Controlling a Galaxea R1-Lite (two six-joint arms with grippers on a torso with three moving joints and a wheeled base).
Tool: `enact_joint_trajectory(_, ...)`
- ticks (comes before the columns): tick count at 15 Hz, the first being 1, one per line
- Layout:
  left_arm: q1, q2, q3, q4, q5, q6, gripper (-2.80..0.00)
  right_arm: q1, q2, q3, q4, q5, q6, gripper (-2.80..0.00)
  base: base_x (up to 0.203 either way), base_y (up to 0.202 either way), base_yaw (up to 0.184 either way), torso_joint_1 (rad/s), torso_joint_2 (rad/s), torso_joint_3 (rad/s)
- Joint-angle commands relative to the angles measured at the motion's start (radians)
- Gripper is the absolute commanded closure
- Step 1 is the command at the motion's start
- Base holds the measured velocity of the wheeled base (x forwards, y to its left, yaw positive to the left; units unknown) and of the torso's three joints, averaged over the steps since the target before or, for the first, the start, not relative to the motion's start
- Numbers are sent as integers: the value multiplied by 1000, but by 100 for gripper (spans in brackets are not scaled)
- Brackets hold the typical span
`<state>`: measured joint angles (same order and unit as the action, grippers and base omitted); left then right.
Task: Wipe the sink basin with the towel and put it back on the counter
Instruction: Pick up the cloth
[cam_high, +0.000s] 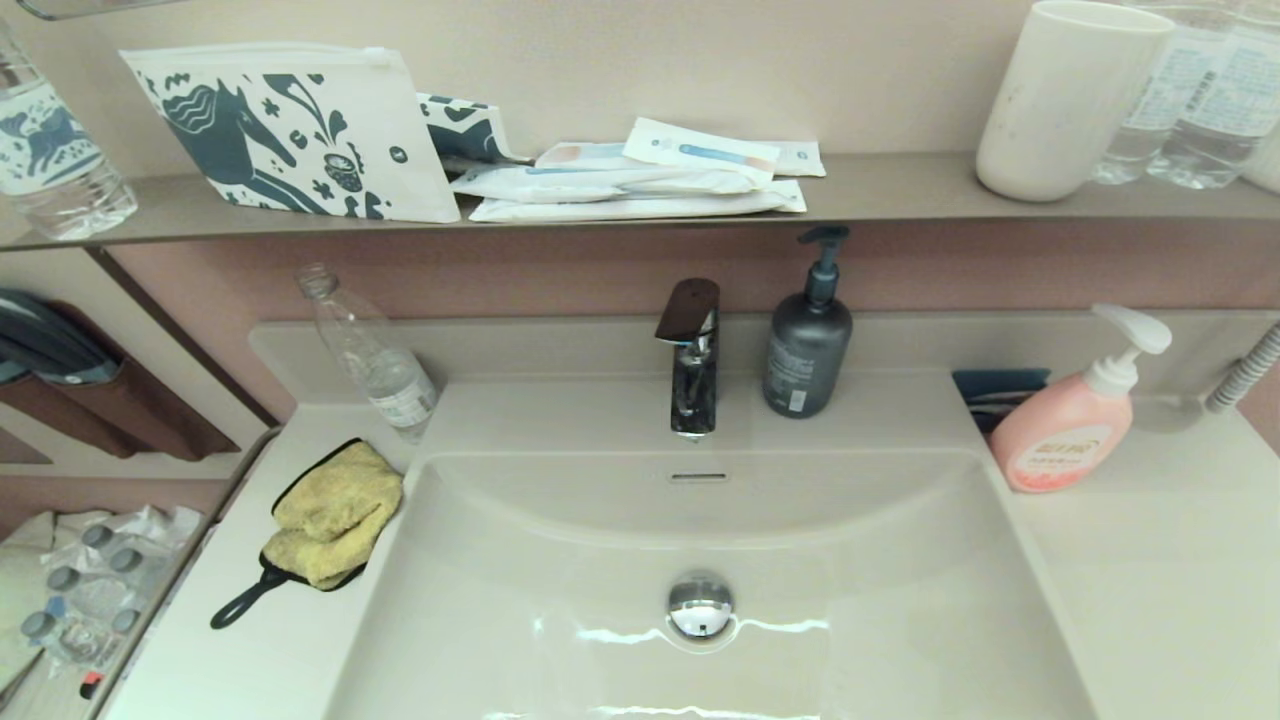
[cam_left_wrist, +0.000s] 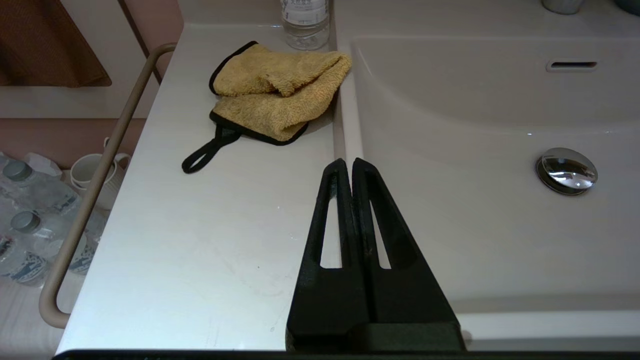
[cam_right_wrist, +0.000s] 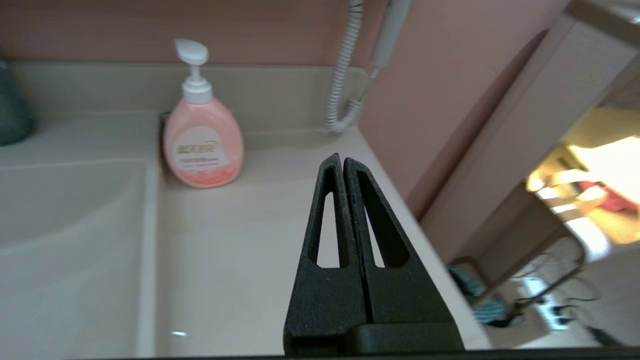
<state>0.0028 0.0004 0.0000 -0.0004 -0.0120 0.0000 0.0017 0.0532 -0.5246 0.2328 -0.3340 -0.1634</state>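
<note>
- Two grippers show, each only in its own wrist view; neither arm appears in the head view.
- The left gripper (cam_left_wrist: 348, 162) has its black fingers pressed together with nothing between them, tips hanging over the ridge where the counter (cam_left_wrist: 200, 250) meets the sink basin (cam_left_wrist: 475, 240).
- The right gripper (cam_right_wrist: 340, 160) is likewise closed and empty, held above the counter on the robot's right of the basin, well apart from the towel.
- The towel (cam_left_wrist: 275, 95) lies crumpled on the counter to the robot's left of the basin, yellow pile up, black edging showing along its borders, one fold close against the basin's raised rim.
- Its thin black loop (cam_left_wrist: 202, 155) trails flat on the counter, away from the basin.
- The left fingertips are near the towel but do not touch it.
- In the head view the towel (cam_high: 332, 515) sits by the basin's rear left corner, just in front of a clear plastic bottle (cam_high: 370, 355) that stands upright near the back ledge.
- The sink basin (cam_high: 560, 600) is glossy, with a round chrome drain plug (cam_high: 700, 605) at its middle and a slot overflow (cam_high: 699, 477) in the rear wall.
- Behind it stand a dark faucet (cam_high: 692, 360) and a dark grey pump bottle (cam_high: 808, 335).
- A pink pump bottle (cam_high: 1070, 425) stands on the counter at the right rear.
- Above, a grey-brown shelf (cam_high: 900, 190) carries a printed pouch (cam_high: 290, 130), flat sachets (cam_high: 640, 180) and a white cup (cam_high: 1065, 95).
</note>
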Motion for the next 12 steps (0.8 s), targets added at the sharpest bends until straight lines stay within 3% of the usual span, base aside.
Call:
enact_joint_trajectory(1,0,0,0,-1,0,0,0,0,-37,42,0,21,68,0,0,0,0,0,0,0)
enact_joint_trajectory(5,0,0,0,-1,0,0,0,0,-52,131,-49,79,136,0,0,0,0,0,0,0)
enact_joint_trajectory(12,0,0,0,0,0,0,0,0,-52,408,-296,220,138,0,0,0,0,0,0,0)
